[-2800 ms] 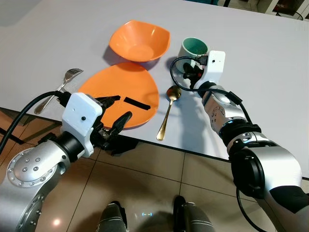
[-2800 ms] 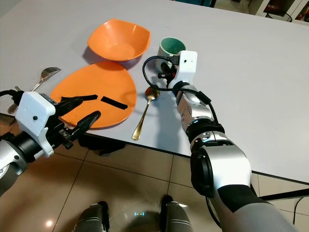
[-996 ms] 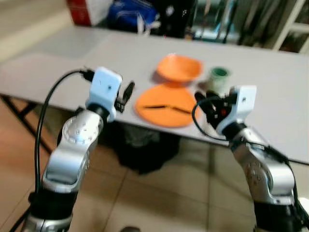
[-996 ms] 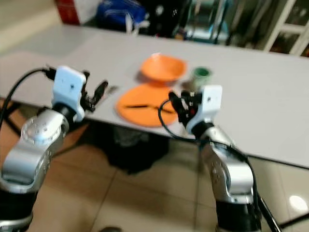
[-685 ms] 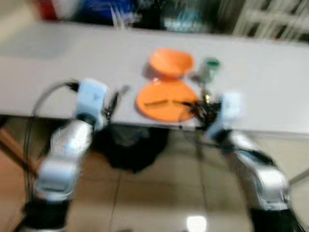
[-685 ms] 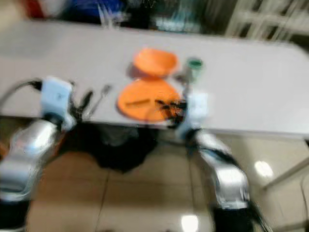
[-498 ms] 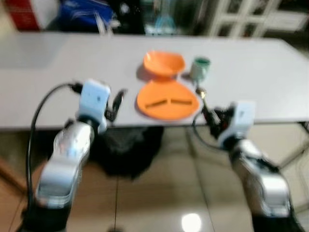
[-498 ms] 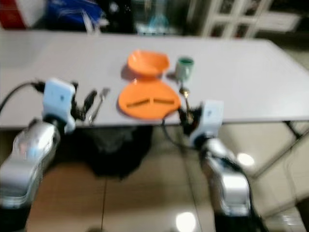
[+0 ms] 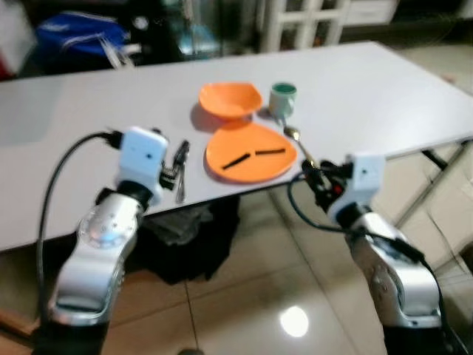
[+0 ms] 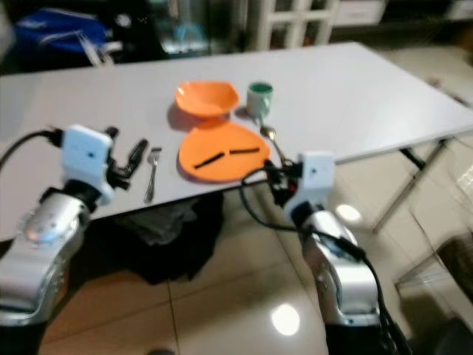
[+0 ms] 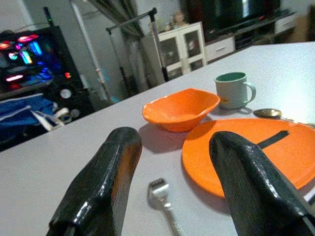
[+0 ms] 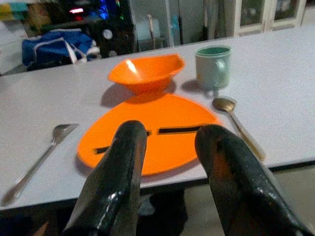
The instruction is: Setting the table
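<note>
both tools, left tool [image 9: 177, 164] and right tool [image 9: 319, 183], raised near table [image 9: 384, 81] edge, fingers apart.

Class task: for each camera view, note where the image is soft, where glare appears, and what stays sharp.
Left eye view: softly blurred, glare spot on the tiled floor. Right eye view: likewise soft. Left wrist view: black fingers sharpest, orange square bowl and metal fork slightly soft. Right wrist view: rounded-triangular orange plate mildly blurred.
</note>
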`<state>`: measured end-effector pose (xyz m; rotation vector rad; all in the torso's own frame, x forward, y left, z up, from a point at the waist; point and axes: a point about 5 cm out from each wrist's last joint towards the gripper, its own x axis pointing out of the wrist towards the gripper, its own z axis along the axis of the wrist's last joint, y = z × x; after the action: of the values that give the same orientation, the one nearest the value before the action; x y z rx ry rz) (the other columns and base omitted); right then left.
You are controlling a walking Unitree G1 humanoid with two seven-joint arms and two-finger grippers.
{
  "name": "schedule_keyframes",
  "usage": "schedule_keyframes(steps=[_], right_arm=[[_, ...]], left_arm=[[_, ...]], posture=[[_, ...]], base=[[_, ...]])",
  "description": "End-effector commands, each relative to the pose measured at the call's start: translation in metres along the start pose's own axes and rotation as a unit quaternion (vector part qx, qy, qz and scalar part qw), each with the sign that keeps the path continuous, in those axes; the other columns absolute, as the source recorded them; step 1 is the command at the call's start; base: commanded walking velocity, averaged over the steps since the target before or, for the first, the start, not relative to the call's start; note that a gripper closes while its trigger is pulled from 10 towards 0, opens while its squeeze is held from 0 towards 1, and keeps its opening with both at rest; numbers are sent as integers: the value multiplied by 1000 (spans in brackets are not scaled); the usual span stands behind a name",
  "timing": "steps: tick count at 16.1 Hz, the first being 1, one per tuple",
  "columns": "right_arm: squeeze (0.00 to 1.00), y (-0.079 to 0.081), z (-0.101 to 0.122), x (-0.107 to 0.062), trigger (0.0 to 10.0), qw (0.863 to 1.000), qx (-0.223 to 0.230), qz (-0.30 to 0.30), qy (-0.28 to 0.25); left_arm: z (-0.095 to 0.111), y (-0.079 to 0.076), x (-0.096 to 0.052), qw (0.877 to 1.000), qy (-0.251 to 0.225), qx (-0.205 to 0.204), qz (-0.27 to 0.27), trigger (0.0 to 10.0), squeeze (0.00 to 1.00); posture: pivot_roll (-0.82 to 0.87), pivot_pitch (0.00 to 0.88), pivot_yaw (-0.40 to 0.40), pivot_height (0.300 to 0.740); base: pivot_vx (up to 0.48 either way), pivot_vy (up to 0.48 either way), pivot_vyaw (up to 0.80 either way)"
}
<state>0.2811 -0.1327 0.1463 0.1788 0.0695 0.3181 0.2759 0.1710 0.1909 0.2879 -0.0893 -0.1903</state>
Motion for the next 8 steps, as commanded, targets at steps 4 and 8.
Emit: schedule_keyframes(steps=[4,8], right_arm=[[0,15,6,0,10000,997,-10,81,0],[0,22,5,0,10000,993,-32,111,8]], left_arm=[[5,-6,-5,1000,-10,2,-12,10000,0],[9,-4,-9,1000,-18,-6,-16,10000,0]], posture=[[21,30,-32,740],[28,37,-33,740]], base=[[0,0,-188],[367,0,600]])
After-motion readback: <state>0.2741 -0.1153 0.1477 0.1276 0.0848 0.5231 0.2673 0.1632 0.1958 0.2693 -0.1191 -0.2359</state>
